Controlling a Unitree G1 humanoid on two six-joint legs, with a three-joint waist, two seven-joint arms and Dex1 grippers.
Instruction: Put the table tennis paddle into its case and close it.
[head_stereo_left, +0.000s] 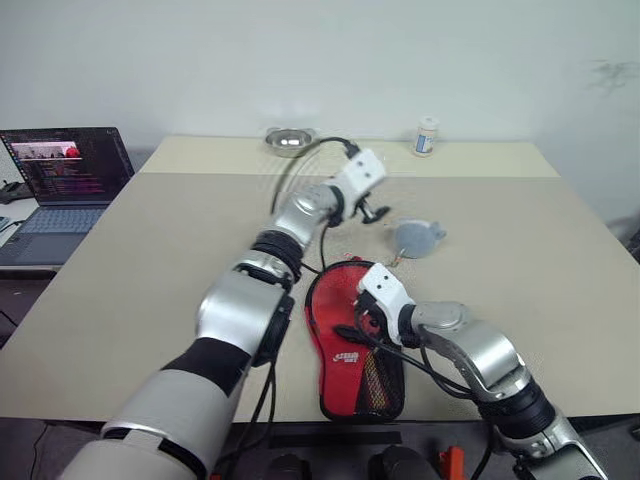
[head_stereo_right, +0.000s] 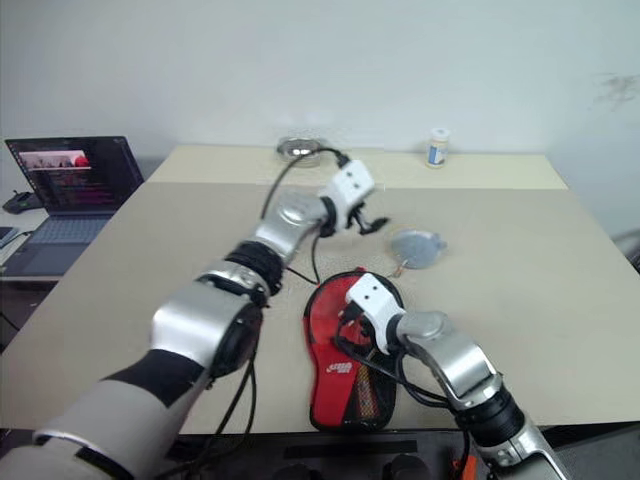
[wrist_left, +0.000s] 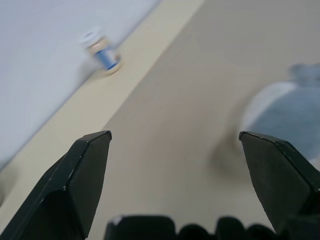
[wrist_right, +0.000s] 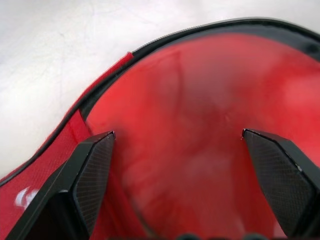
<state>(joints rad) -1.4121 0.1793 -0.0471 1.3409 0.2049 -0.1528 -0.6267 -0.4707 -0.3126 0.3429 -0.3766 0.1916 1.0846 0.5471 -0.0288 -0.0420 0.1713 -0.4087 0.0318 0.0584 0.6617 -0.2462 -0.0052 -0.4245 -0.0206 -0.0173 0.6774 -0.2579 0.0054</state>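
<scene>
Both grippers gape empty: left gripper (head_stereo_left: 374, 212) up over the worktop (head_stereo_left: 150, 260), right gripper (head_stereo_left: 352, 322) above the case (head_stereo_left: 352, 360). Fabric looks floppy, light; pinch its stiffer zipper rim.

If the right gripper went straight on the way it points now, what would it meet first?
Probably the case. The right gripper stands open, aimed down at the red surface lying on the table, with nothing visible between; how close it already is cannot be told.
</scene>
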